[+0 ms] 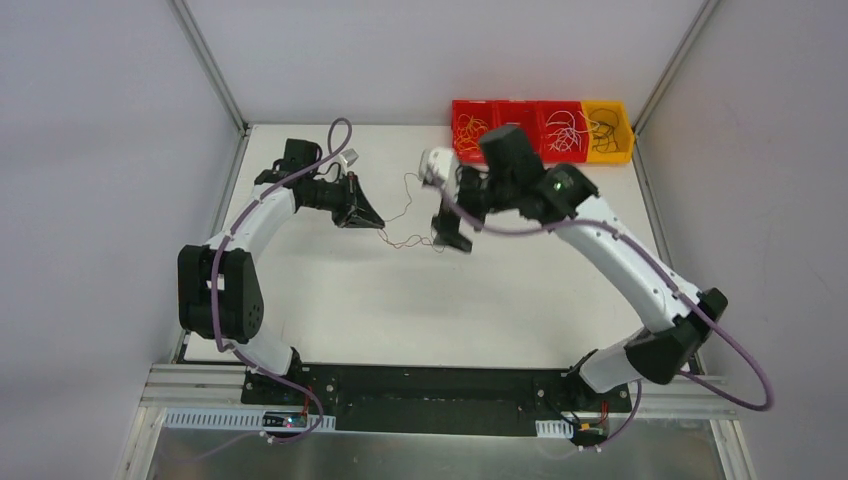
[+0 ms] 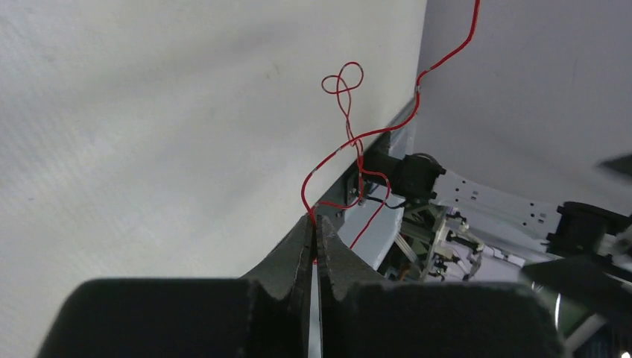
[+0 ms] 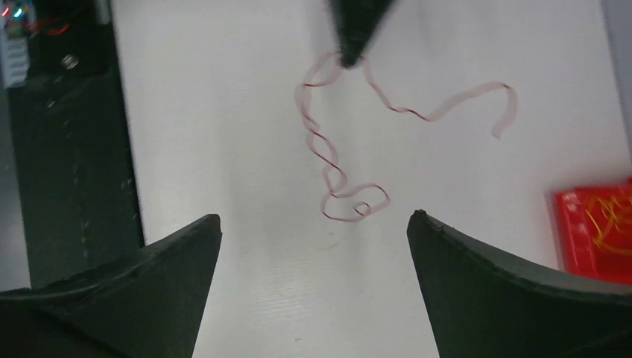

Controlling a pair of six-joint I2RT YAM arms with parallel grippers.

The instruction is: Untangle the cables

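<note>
Pressed together right under the left wrist camera, the left end effector pinches a red wire. The wire curls upward past a small loop and out of the top of the frame. White table fills the left, and its edge runs along the right.

From the right wrist, the right end effector is spread wide and grips nothing. The curly wire hangs over bare table beyond it, blurred. A red bin sits at the right edge of the frame.

From above, both end effectors hover apart mid-table with the wire held only by the left one, well apart from every table edge. Open table stretches toward a black plate at the near edge. Red bins and a yellow bin holding wire bundles sit at the far right corner. Grey walls close three sides.
</note>
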